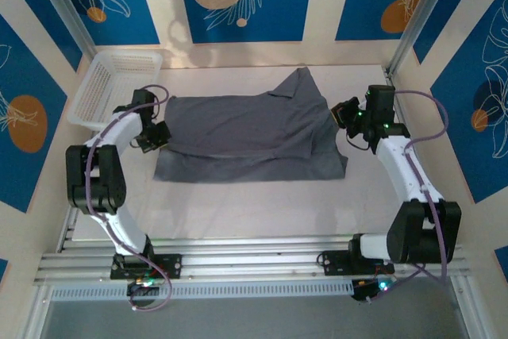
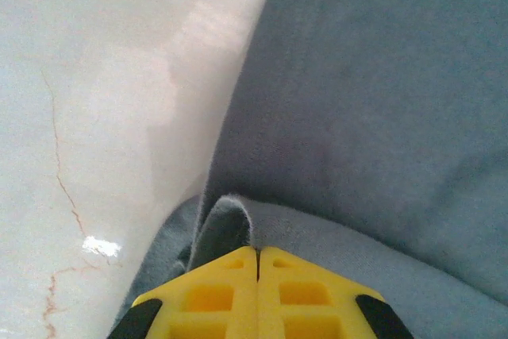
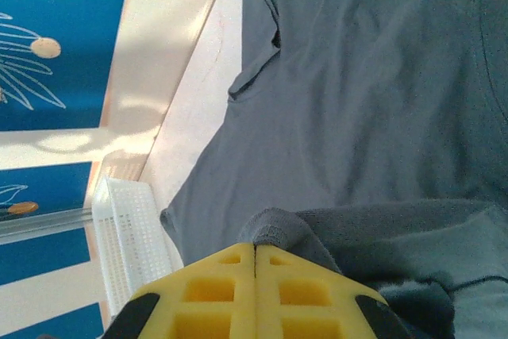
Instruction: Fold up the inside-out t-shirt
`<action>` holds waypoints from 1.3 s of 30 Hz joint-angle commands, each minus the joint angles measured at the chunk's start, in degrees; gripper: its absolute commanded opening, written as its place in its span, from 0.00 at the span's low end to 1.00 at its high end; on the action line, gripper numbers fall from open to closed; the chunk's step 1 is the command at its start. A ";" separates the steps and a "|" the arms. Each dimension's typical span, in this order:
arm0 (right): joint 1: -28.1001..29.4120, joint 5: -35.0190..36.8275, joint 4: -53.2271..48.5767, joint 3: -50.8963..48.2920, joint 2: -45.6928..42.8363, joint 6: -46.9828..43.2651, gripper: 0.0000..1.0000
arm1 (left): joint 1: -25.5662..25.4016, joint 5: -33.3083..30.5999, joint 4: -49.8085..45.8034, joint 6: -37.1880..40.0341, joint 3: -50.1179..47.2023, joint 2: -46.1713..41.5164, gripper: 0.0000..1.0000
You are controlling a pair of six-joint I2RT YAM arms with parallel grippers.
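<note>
The slate-grey inside-out t-shirt (image 1: 250,136) lies spread across the middle of the table, its near part doubled over with a fold line running left to right. My left gripper (image 1: 156,134) sits at the shirt's left edge, its yellow jaws pressed together on a pinch of grey cloth (image 2: 226,224). At the shirt's right edge my right gripper (image 1: 346,112) is likewise shut on a bunched fold of the fabric (image 3: 278,232). One sleeve (image 1: 300,83) points toward the back wall.
A white lattice basket (image 1: 111,85) stands at the back left corner, close behind the left arm, and shows in the right wrist view (image 3: 131,236). Blue patterned walls enclose the table on three sides. Bare tabletop (image 1: 254,208) lies between the shirt and the arm bases.
</note>
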 commanded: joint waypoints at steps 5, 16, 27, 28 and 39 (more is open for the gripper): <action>-0.87 -2.56 1.92 7.06 8.27 -0.57 0.00 | 1.64 -3.94 1.63 -0.84 4.34 3.98 0.01; -0.57 -1.75 -10.69 22.14 21.45 -7.81 0.51 | 1.70 -1.42 2.09 -0.96 6.95 6.35 0.42; 4.03 3.63 -6.85 0.24 11.20 1.72 0.10 | -3.95 10.64 6.14 -2.39 -1.41 -4.33 0.16; 4.74 3.64 -6.05 -1.61 11.72 2.95 0.04 | -4.97 10.52 6.30 -2.85 -1.87 -3.22 0.05; 8.25 7.23 -7.27 -5.95 21.62 9.28 0.00 | -5.90 6.02 7.82 -7.57 -2.87 8.26 0.00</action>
